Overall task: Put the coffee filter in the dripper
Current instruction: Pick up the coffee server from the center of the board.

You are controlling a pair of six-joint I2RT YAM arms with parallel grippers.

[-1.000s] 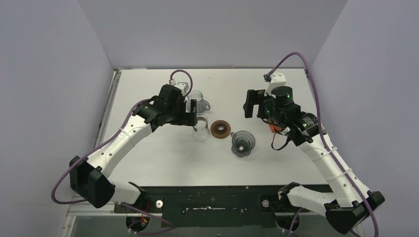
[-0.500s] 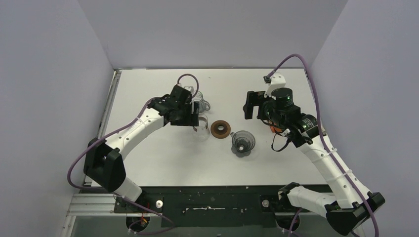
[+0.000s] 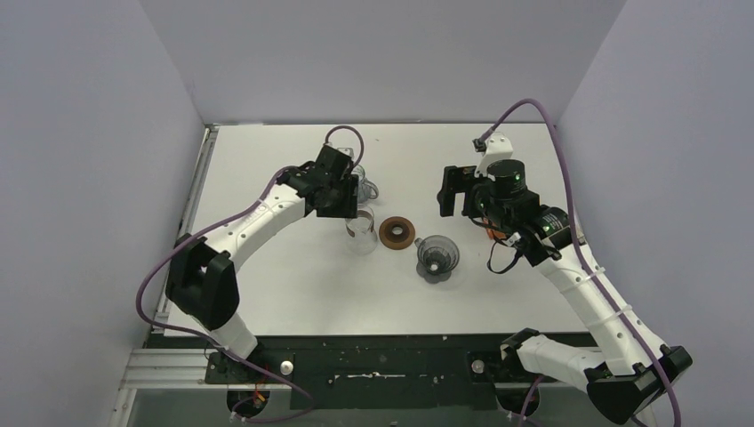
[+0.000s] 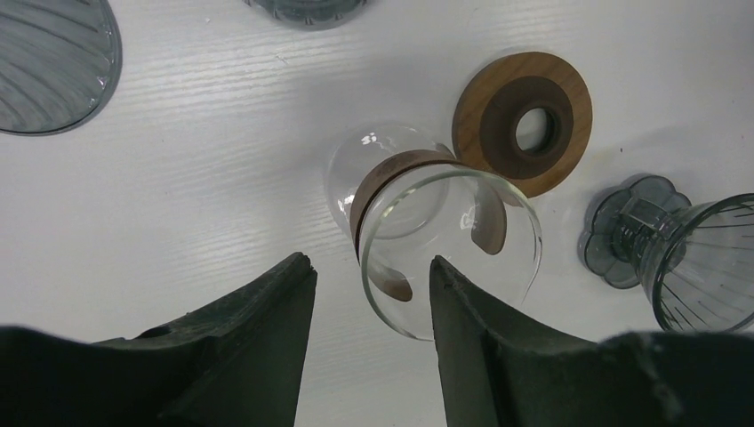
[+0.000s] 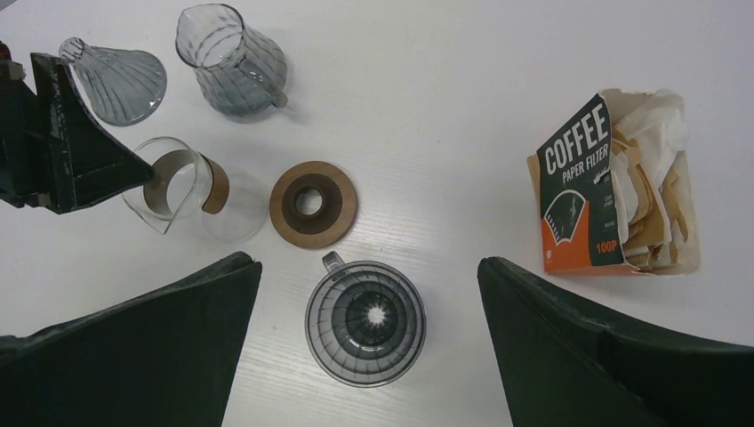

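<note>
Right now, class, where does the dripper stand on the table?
In the right wrist view the dripper stands at bottom centre, just below the brown wooden ring, with the coffee filter box off to its right.

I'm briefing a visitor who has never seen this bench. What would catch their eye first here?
Probably the orange and dark-green coffee filter box at the right of the right wrist view, torn open with white coffee filters and tan ones showing. Next, the smoky dripper, mouth-up and empty beside a brown wooden ring. The half-open left gripper hovers over a clear glass carafe with a brown collar.
</note>
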